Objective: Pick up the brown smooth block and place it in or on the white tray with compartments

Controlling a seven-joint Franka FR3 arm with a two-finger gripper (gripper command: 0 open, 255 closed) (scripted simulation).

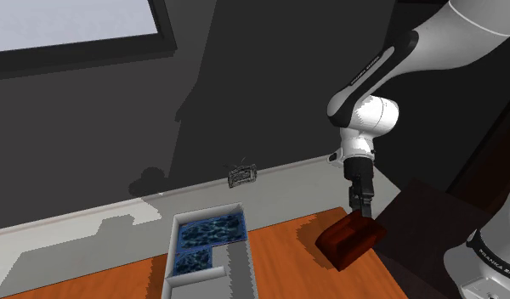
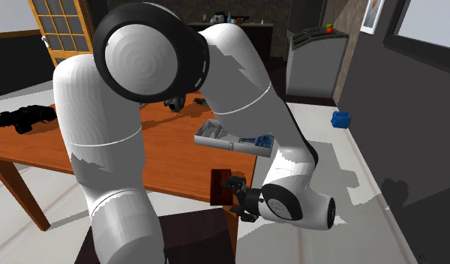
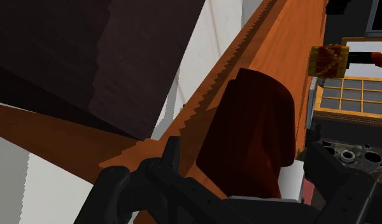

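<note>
Brown and smooth, the block lies at the edge of the desk nearest the stand, well apart from the white tray, whose compartments sit further along the same desk. Reaching in from the side, the gripper is spread with a finger on either side of the block, seemingly just short of touching it, so closing would pinch its narrower sides for a lift toward the tray.
</note>
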